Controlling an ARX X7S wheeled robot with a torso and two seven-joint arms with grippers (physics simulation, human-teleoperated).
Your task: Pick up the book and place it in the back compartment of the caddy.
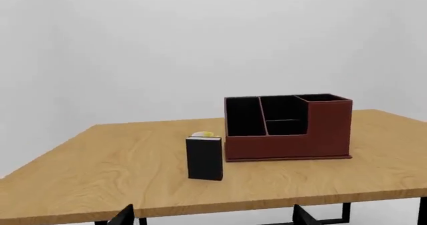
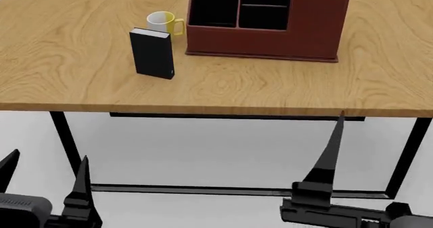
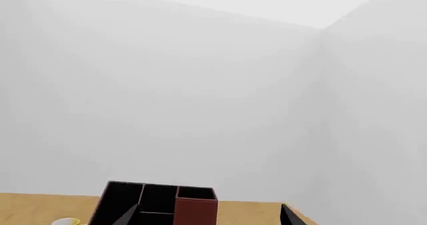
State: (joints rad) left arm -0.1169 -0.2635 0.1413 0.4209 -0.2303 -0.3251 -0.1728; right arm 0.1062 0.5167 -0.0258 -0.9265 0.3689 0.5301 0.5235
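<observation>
Both jaws hang open and empty; the stiff, light-looking book (image 2: 152, 53), upright beside the caddy (image 2: 267, 28), suits a cover-to-cover pinch.

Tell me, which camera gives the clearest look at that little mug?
The head view: the mug shows its white body and yellow handle, standing behind the book. In the left wrist view only its rim peeks over the book; the right wrist view catches a sliver.

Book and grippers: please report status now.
Left gripper and right gripper open, below table edge. Book upright, untouched. Mug close behind it.
</observation>
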